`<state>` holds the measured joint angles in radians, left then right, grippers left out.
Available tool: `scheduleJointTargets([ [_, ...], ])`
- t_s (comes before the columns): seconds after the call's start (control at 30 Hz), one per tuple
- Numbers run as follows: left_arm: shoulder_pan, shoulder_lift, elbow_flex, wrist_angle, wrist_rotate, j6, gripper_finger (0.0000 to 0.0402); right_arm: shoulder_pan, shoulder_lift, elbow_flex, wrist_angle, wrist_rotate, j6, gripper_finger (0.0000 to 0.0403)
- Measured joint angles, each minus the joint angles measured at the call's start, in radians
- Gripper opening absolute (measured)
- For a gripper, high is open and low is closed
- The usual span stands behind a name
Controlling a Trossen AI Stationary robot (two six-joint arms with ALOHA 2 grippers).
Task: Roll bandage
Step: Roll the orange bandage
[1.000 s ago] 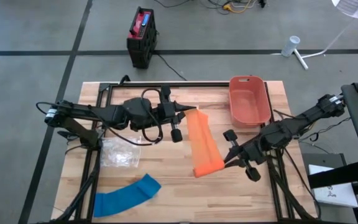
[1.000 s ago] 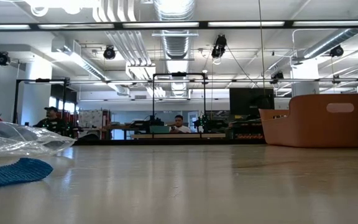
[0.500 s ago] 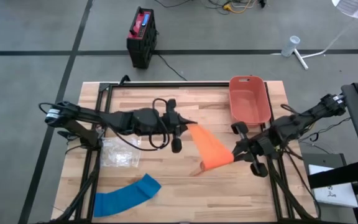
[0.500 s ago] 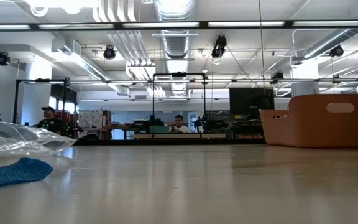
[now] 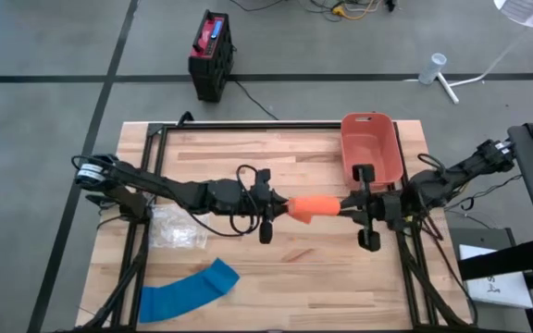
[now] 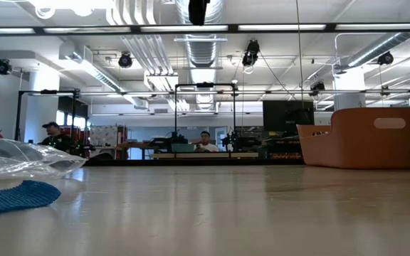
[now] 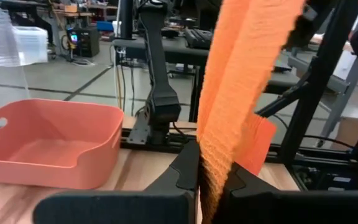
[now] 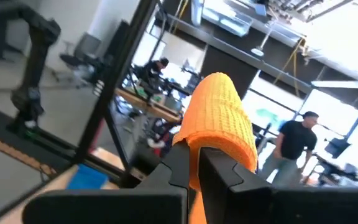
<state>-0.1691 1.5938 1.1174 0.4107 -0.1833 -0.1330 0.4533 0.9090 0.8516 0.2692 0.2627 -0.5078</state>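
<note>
An orange bandage (image 5: 311, 207) spans the short gap between my two grippers above the table's middle, clear of the wood. My left gripper (image 5: 283, 205) comes level from the left and is shut on the bandage's left end. My right gripper (image 5: 343, 205) comes level from the right and is shut on its right end. In the left wrist view the strip (image 7: 241, 74) runs from my fingers toward the right arm. A blue bandage (image 5: 190, 289) lies flat near the front left edge. My left gripper pinches the orange bandage's left end (image 7: 211, 163) between its two fingers, coming level from the table's left. The strip stands on edge and runs away from the fingers toward the other gripper, lifted clear. My right gripper pinches the bandage's right end (image 8: 199, 144) between its two fingers, level from the table's right. The cloth bulges in a rounded fold (image 8: 219, 112) just past the fingertips. It hangs clear of the table.
A salmon bin (image 5: 371, 148) stands at the far right, just behind my right gripper. A clear plastic bag (image 5: 176, 227) lies at the left, below my left arm. Bare wood stretches along the near edge to the right of the blue bandage.
My left gripper has come down, rolling its wrist. My right gripper has swung toward the far edge and turned. Both have stayed shut. The orange bandage, stretched flat from far to near a second ago, is now gathered short between the facing grippers.
</note>
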Motion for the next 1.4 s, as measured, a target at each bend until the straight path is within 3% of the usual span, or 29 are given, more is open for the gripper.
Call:
scheduleJointTargets([
  [0.27,-0.068,-0.006,0.039,-0.012,0.0,0.0,0.0,0.0,0.002,0.0,-0.062,0.097,-0.072,0.0009],
  [0.5,-0.144,-0.007,0.051,-0.022,-0.003,-0.025,0.0,-0.001,-0.012,0.001,-0.11,0.104,-0.09,0.0009],
  [0.67,-0.176,-0.007,0.051,-0.021,-0.098,-0.035,0.0,-0.002,-0.012,0.001,-0.113,0.105,-0.088,0.0009],
  [1.13,-0.18,-0.009,0.052,0.032,-0.125,-0.06,0.0,-0.002,0.003,0.001,-0.167,0.246,-0.113,0.0009],
  [1.4,-0.178,-0.009,0.052,0.032,-0.228,-0.043,0.0,-0.002,0.009,0.001,-0.185,0.289,-0.133,0.0009],
])
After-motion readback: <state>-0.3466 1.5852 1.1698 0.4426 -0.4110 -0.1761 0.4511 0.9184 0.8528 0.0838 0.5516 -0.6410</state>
